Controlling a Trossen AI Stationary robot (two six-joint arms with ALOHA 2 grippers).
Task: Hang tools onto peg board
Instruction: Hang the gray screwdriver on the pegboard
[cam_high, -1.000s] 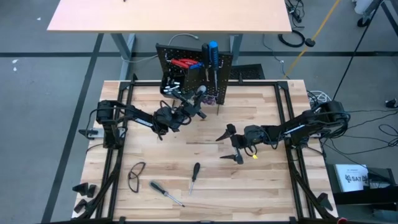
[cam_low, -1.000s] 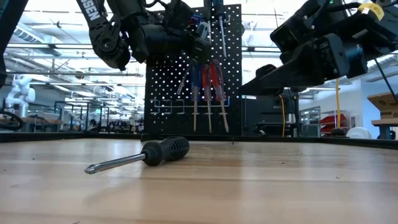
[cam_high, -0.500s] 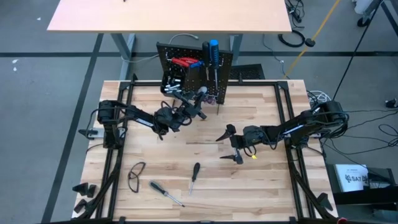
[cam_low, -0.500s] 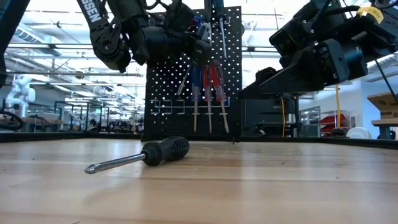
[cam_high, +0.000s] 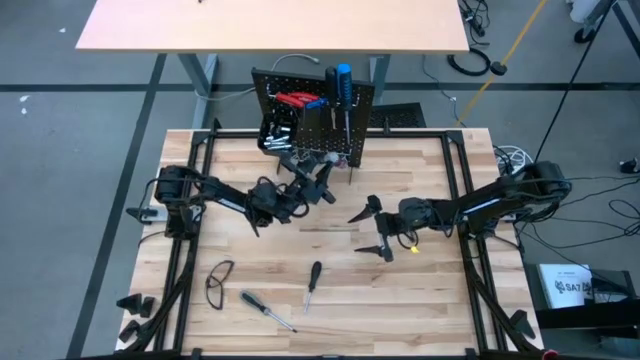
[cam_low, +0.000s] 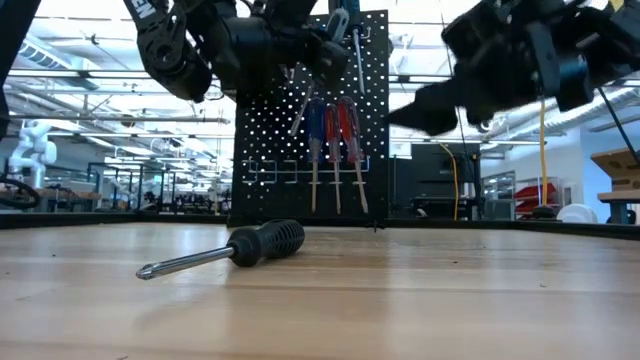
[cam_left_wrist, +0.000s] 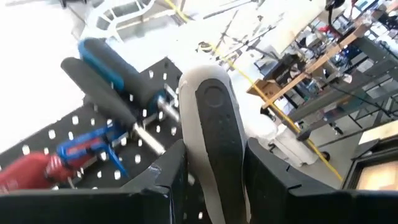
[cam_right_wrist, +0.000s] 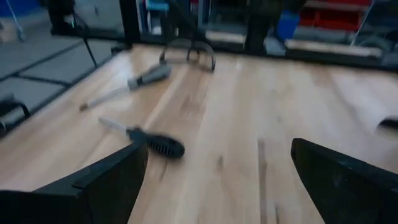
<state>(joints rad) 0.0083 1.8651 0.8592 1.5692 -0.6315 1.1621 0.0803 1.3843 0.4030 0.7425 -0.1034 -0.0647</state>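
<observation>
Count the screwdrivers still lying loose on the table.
2: a black-handled screwdriver near the table's front middle, and a second screwdriver beside it toward the left front corner. None seems hidden.

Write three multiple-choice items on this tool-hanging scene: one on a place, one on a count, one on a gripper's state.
1. Where is the peg board?
A. at the table's far edge
B. at the table's near edge
C. lying flat at mid-table

2. How many screwdrivers lie loose on the table?
A. none
B. two
C. five

3. How does the left gripper stand?
A. open and empty
B. shut on a grey-and-black tool handle
C. resting flat on the table

Answers:
1. A, the high view shows the board upright at the far edge.
2. B, a black-handled screwdriver and a second screwdriver lie near the front, beside a black loop.
3. B, the left wrist view shows the jaws pinching the grey-and-black tool handle before the board.
</observation>
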